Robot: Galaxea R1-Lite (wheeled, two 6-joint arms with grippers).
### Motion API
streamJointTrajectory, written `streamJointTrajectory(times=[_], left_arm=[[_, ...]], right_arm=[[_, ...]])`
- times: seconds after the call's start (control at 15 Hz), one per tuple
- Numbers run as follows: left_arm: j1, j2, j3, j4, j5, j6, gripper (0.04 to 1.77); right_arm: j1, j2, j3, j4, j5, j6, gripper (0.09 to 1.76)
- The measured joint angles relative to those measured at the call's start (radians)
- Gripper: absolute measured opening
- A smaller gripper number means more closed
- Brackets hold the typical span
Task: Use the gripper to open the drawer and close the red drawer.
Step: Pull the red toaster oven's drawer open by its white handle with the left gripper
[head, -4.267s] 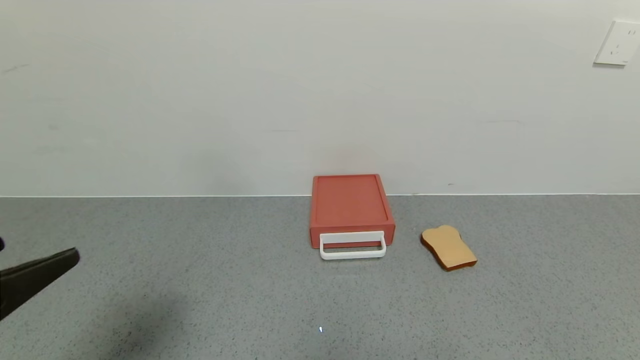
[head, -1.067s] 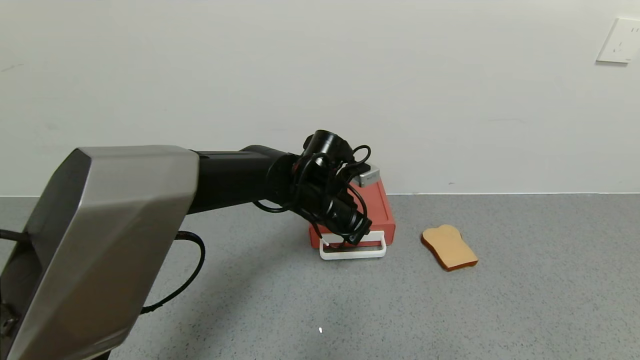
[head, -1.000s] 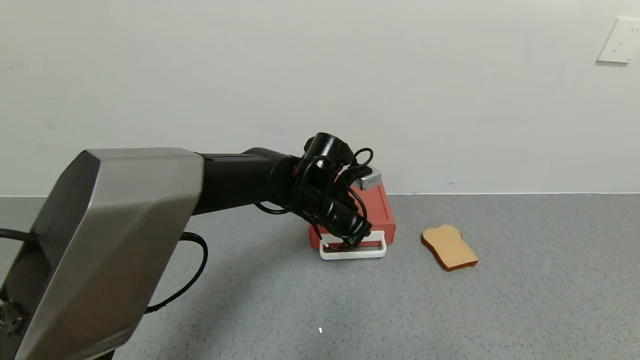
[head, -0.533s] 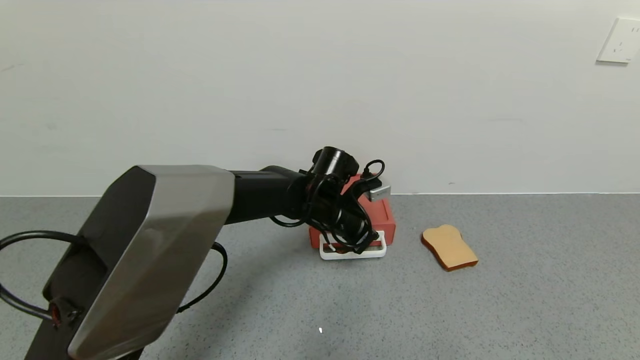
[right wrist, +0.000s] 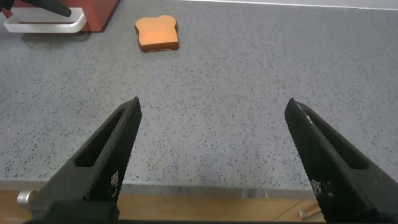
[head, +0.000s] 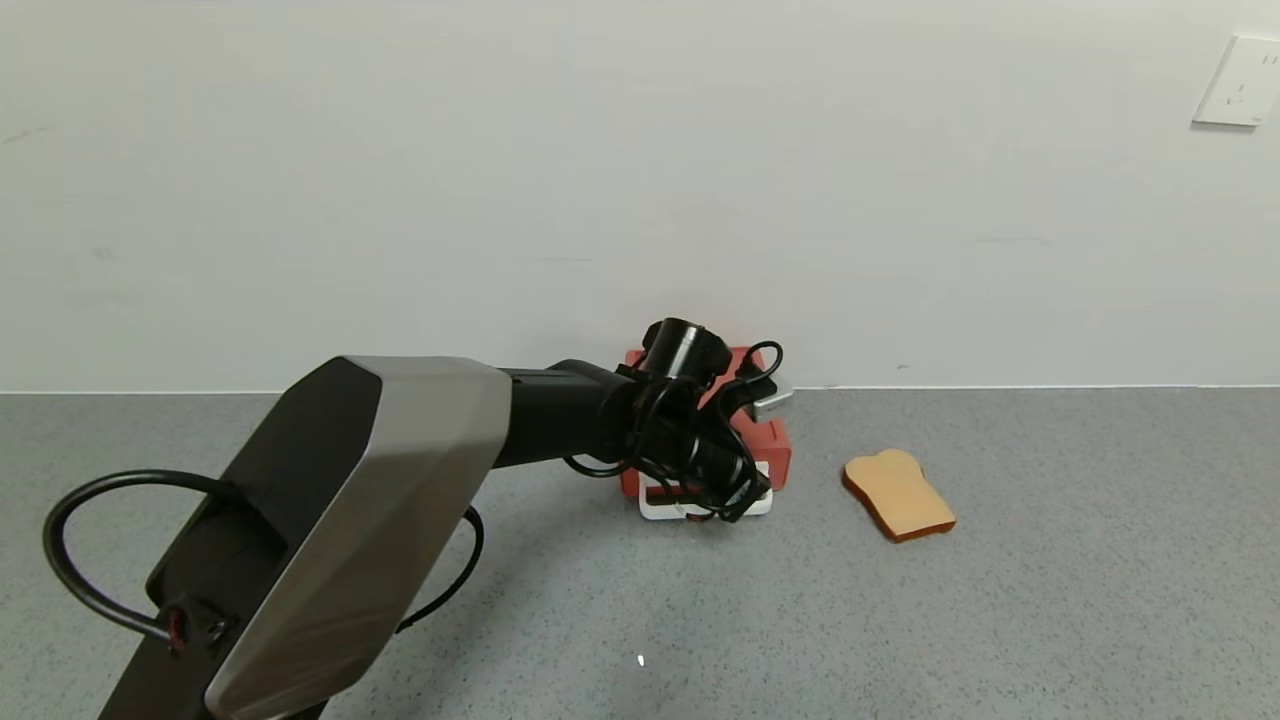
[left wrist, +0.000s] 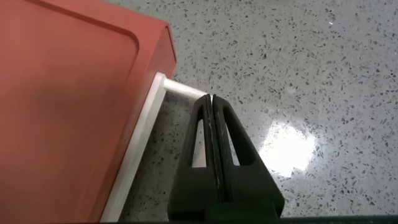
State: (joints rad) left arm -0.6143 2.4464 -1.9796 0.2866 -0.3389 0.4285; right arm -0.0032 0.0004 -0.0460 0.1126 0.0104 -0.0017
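The red drawer (head: 775,450) stands shut against the wall, its white loop handle (head: 655,508) facing me. My left gripper (head: 738,508), black and wrapped in cables, reaches down over the handle's right end. In the left wrist view the gripper (left wrist: 211,99) is shut and empty. Its fingers (left wrist: 227,155) lie along the handle's outer bar, with the tip at the handle's corner (left wrist: 183,91), beside the red drawer top (left wrist: 68,93). My right gripper (right wrist: 214,109) is open and empty, low over the near table edge, far from the drawer.
A tan toast slice (head: 898,495) lies on the grey table right of the drawer; it also shows in the right wrist view (right wrist: 157,32). The white wall stands right behind the drawer. A socket plate (head: 1236,82) is on the wall at upper right.
My left arm came in from the left and has lowered its shut gripper down and to the right onto the handle's right end. The drawer and toast have not moved.
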Motion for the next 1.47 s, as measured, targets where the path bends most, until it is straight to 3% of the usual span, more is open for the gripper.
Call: streamJointTrajectory(times=[0.2,0.67,1.47], left_arm=[[0.004,0.005,0.0,-0.001,0.007,0.015,0.11],[0.005,0.017,-0.001,-0.009,0.098,0.066,0.11],[0.004,0.032,-0.004,0.046,0.146,0.075,0.11]], right_arm=[[0.0,0.0,0.0,0.0,0.0,0.0,1.7],[0.0,0.0,0.0,0.0,0.0,0.001,1.7],[0.0,0.0,0.001,-0.001,0.0,0.0,1.7]])
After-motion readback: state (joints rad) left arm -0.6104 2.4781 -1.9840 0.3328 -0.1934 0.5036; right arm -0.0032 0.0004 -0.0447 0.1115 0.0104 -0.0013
